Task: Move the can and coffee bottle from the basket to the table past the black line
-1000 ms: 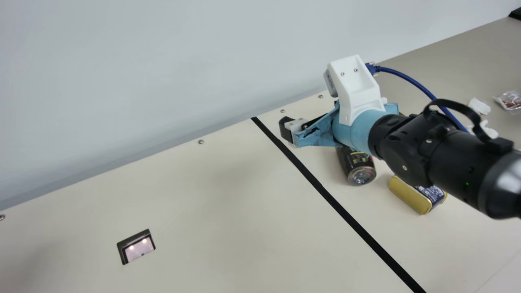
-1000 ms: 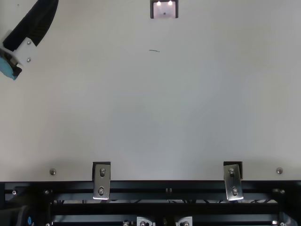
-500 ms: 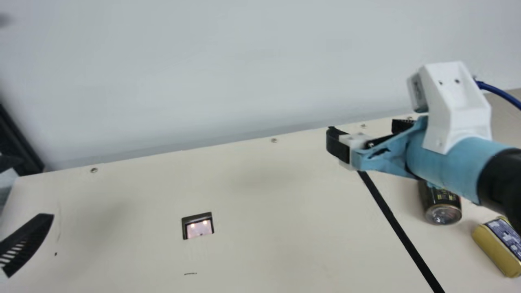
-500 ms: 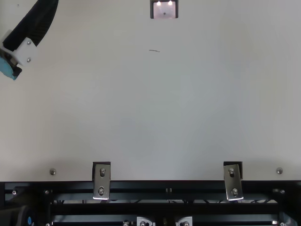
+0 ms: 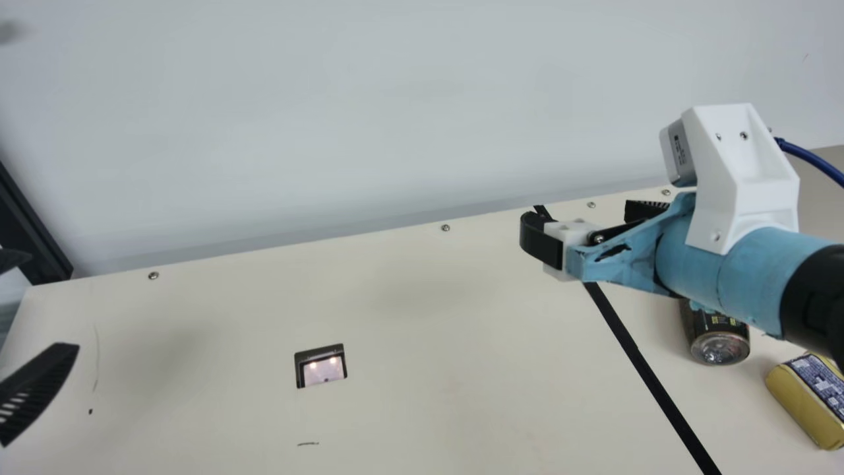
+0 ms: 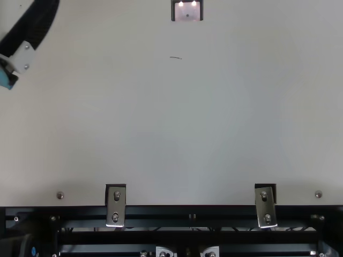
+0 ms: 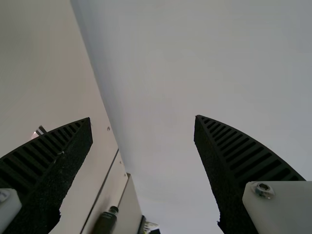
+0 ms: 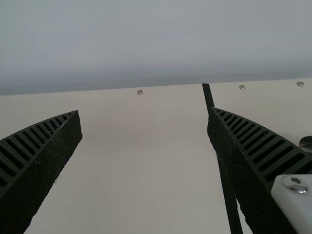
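In the main view my right gripper (image 5: 583, 210) hangs open over the far end of the black line (image 5: 636, 356). The dark coffee bottle (image 5: 715, 330) lies on the table to the right of that line, partly behind the right arm. Nearer the front right edge lies the yellow can (image 5: 801, 399). At the far left is my left gripper (image 5: 51, 300), also partly in the top view, its finger (image 6: 35, 24) at the upper left corner. The left wrist view has the left gripper (image 7: 143, 117) open and empty; the right gripper (image 8: 144, 111) is likewise spread with nothing between in its wrist view.
A pale wall (image 5: 369, 119) rises behind the cream table (image 5: 428, 369). A small dark-framed recess (image 5: 321, 366) with a lit pinkish inside sits in the tabletop. A blue cable (image 5: 811, 158) runs off the right arm, and metal brackets (image 6: 116, 206) line the table's near edge.
The main camera has turned left. My right gripper has shifted leftward to over the black line. In the top view my left gripper has moved slightly left. The bottle and can lie unmoved.
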Tool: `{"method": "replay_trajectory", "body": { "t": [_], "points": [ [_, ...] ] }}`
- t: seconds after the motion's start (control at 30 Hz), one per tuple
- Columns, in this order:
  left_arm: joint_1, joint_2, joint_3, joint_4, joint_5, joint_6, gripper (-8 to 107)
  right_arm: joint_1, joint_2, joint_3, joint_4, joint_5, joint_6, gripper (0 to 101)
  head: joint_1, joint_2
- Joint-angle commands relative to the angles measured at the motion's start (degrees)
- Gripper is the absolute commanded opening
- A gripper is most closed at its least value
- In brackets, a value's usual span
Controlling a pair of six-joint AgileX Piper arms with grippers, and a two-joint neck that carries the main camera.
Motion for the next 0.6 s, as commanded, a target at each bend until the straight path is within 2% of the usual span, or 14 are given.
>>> {"method": "replay_trajectory", "body": {
  "t": [0.0, 0.33, 0.37, 0.4, 0.57],
  "points": [
    [-1.01, -2.43, -0.10, 1.67, -4.13, 3.94, 90, 0.21, -0.81, 0.44, -0.44, -0.17, 0.30, 101, -1.85, 0.48],
    [-11.59, -14.66, -0.36, 11.30, -25.51, 28.73, 90, 1.40, -4.74, 3.32, -2.02, -1.60, 0.41, 101, -1.85, 0.48],
    [-12.95, -15.07, -0.04, 11.25, -26.28, 28.10, 90, 1.60, -5.24, 3.72, -2.21, -1.73, 0.35, 101, -1.85, 0.48],
    [-10.16, -13.49, -0.42, 10.57, -21.16, 23.13, 90, 1.54, -5.38, 3.83, -2.21, -1.66, 0.40, 101, -1.85, 0.48],
    [-12.93, -15.14, -0.09, 11.21, -26.20, 28.65, 90, 1.54, -5.38, 3.84, -2.21, -1.88, 0.40, 101, -1.85, 0.48]
  ]
}}
